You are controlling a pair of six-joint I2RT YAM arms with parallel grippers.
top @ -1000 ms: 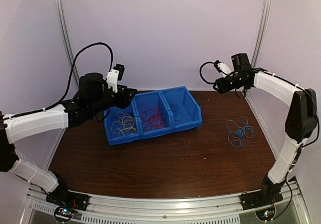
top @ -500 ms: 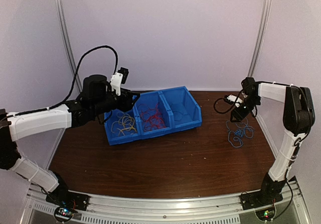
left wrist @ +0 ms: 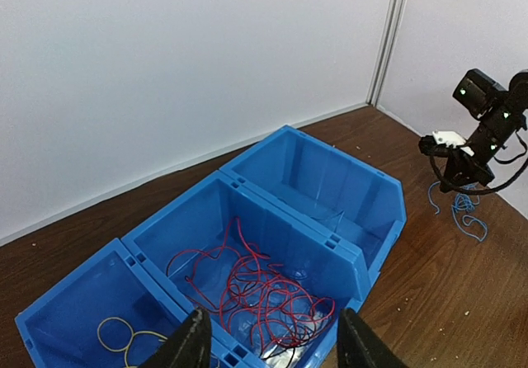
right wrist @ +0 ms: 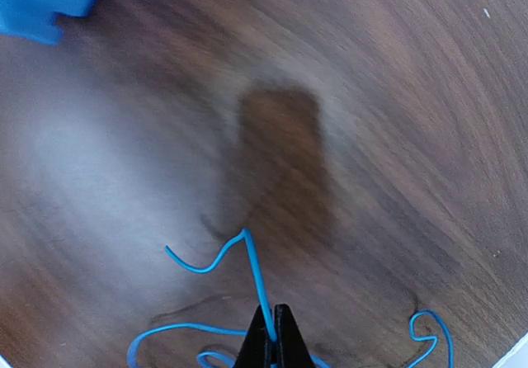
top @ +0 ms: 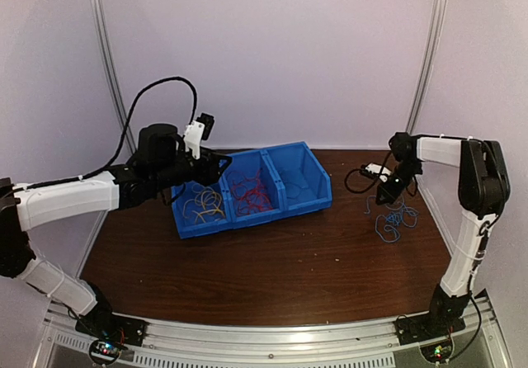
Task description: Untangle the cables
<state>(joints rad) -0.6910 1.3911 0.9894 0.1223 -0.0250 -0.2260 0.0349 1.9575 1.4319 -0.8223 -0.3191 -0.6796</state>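
Pinching one blue strand, right side of the table.

My right gripper [right wrist: 275, 335] is closed on a strand of the blue cable [right wrist: 257, 277]. The rest of that bunch lies on the table [top: 272, 261] under me, well apart from the blue bins [top: 305, 205]. My call: lift slow and straight up so the loops slide loose instead of cinching — stop if one snags. The frame post [top: 429, 46] is close on my right, and the open wood is toward centre. My left gripper [left wrist: 272, 345] hangs open and empty over the red cables [left wrist: 264, 294], with the yellow cables [left wrist: 124, 335] in the end bin.
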